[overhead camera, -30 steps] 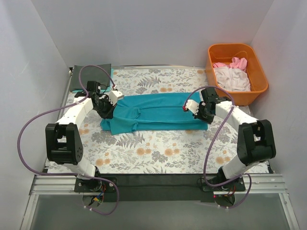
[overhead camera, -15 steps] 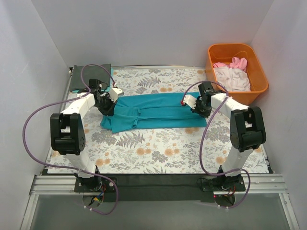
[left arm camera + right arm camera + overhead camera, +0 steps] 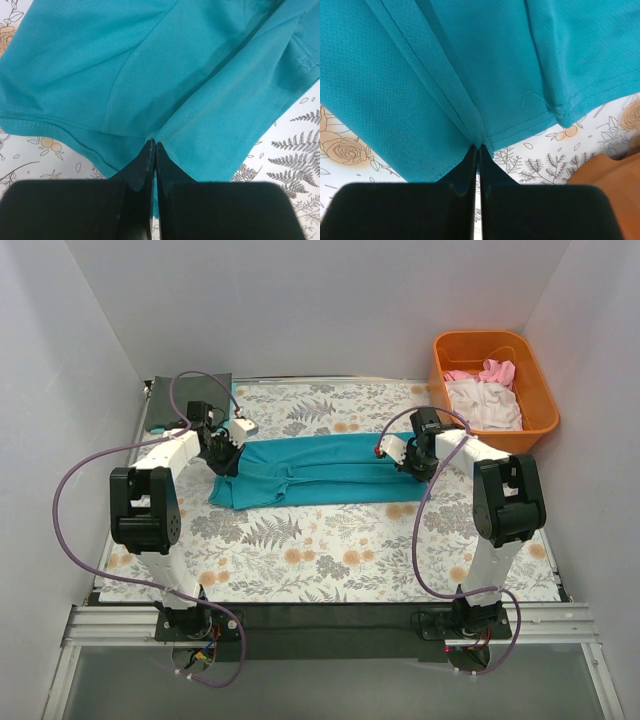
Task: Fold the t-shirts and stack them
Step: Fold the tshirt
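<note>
Top external camera: mounted high and behind both arm bases, angled down and forward. It is far enough to frame the entire floral table covering (image 3: pixel 330 550) and both arms.

Left wrist camera: looks along the left gripper (image 3: pixel 152 147), at very close range, to the teal t-shirt (image 3: pixel 175 65) directly ahead of the fingertips.

Right wrist camera: the same arrangement behind the right gripper (image 3: pixel 476 149).

Overlap: all three views show the shirt. Each wrist view takes in only one end of it, with covering either side of the fingertips.
</note>
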`<state>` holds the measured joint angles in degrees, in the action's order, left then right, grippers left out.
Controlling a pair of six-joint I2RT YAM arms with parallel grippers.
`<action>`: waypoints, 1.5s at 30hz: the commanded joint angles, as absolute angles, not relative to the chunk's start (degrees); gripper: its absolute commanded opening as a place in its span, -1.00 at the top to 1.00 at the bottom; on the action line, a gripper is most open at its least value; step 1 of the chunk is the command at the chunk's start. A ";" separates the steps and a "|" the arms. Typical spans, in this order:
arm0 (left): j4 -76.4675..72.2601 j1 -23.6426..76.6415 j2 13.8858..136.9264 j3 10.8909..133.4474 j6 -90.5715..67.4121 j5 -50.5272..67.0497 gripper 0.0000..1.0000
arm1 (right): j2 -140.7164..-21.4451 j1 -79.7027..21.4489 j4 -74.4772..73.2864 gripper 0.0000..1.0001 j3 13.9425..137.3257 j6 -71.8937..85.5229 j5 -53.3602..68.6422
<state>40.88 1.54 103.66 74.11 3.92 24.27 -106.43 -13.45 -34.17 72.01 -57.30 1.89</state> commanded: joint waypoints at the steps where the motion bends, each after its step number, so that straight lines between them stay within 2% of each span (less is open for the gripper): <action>1: 37.71 1.05 104.06 75.23 2.38 24.26 1.00 | -107.40 -13.09 -33.57 0.97 74.44 -57.92 1.93; 12: 40.17 0.70 103.45 77.17 3.34 25.67 1.00 | -105.74 -12.92 -32.96 0.97 76.11 -56.60 1.67; 22: 36.65 0.62 106.61 76.21 2.20 24.70 1.00 | -110.04 -12.92 -32.61 0.97 77.87 -55.99 1.14; 24: 35.86 0.62 107.14 76.03 1.50 24.00 0.90 | -110.56 -12.92 -32.78 0.97 79.01 -55.20 1.40; 25: 35.77 0.62 107.05 76.29 1.23 23.73 0.78 | -110.74 -12.83 -32.70 0.87 79.45 -54.93 1.41; 26: 35.86 0.62 106.96 76.46 0.97 23.82 0.64 | -110.74 -12.92 -32.70 0.55 79.71 -54.41 1.32; 27: 36.29 0.62 106.53 76.81 0.44 24.25 0.46 | -110.48 -12.83 -32.78 0.41 79.98 -54.14 1.14; 28: 36.73 0.53 105.31 77.77 0.35 24.69 0.38 | -109.96 -12.92 -32.78 0.29 80.24 -53.88 0.79; 29: 37.35 0.53 104.60 78.22 0.35 25.31 0.34 | -108.47 -12.92 -32.87 0.08 80.24 -53.44 0.70; 30: 38.40 0.53 103.55 78.66 -1.30 26.18 0.23 | -107.50 -12.92 -33.05 0.00 80.42 -52.83 0.79; 33: 40.59 0.61 98.89 78.67 -2.20 27.68 0.13 | -102.77 -12.83 -33.57 -0.14 80.60 -50.81 2.19; 34: 41.30 0.62 97.75 78.40 -2.28 29.16 0.03 | -101.79 -12.83 -34.27 -0.17 80.60 -50.19 2.98; 37: 43.32 1.40 93.18 75.51 -2.72 30.06 0.00 | -99.06 -12.92 -35.68 -0.16 79.98 -47.91 4.04; 41: 42.46 4.39 88.61 68.31 -4.74 28.83 0.00 | -98.35 -13.01 -37.00 0.21 77.70 -45.45 5.88; 45: 36.76 10.61 85.97 60.57 -6.94 23.74 -0.02 | -98.88 -12.92 -37.44 0.31 74.89 -42.46 8.00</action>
